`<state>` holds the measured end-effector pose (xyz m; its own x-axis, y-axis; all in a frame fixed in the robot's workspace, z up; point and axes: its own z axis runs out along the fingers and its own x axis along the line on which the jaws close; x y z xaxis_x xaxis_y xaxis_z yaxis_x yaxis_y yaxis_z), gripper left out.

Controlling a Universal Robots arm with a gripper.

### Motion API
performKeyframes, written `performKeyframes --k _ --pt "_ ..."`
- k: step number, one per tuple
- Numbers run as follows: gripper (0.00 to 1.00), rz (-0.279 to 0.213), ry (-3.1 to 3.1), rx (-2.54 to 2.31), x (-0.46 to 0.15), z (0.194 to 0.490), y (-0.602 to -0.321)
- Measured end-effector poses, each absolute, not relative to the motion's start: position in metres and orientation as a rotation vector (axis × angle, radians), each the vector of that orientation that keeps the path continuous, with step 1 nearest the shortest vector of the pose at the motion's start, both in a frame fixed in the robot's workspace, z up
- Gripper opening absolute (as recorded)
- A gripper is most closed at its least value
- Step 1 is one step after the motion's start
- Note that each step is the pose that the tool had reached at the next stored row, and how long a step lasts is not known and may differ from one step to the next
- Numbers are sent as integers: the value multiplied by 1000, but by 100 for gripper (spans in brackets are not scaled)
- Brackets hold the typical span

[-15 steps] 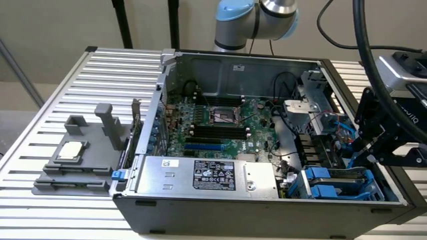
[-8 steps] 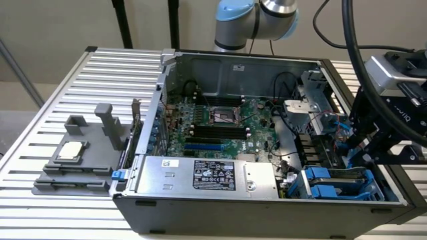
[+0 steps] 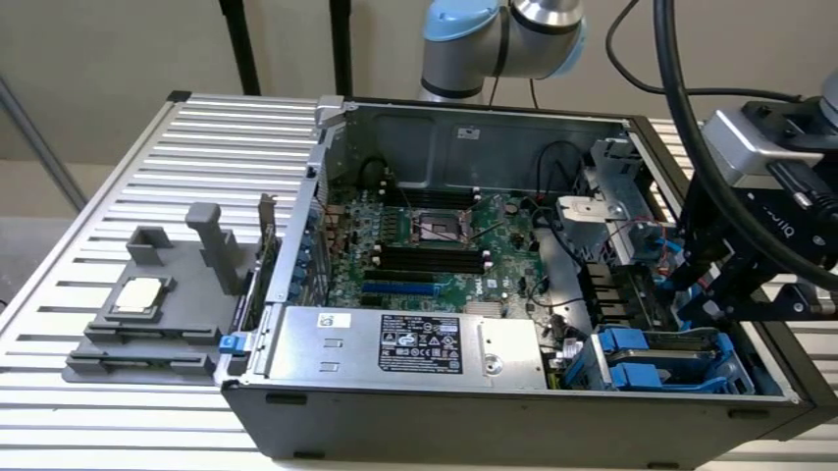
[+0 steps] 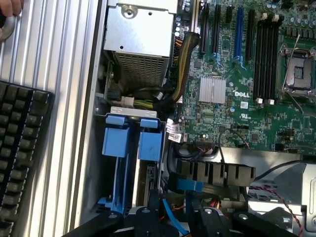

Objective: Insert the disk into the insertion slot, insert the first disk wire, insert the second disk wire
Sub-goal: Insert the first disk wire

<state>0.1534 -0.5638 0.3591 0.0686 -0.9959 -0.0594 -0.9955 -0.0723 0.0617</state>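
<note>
The case (image 3: 524, 422) is set on a ribbed table (image 3: 118, 177). At the exterior view's right, the gripper (image 4: 173, 211) is seen with fingers (image 4: 147, 218) apart.

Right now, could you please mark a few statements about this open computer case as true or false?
The power-supply box lies inside the case. True.
The chip sits inside the case. False: it rests on the grey holder block outside it.
The gripper hangs above the holder block. False: it is close to the insertion slot in the case.
A keyboard lies on the table beside the case. True.
</note>
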Motion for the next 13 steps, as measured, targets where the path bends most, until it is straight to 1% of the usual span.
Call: performKeyframes --k 5,13 --pt "36 -139 -2138 2296 153 360 -567" --pt "36 -180 -2147 2306 153 362 -585"
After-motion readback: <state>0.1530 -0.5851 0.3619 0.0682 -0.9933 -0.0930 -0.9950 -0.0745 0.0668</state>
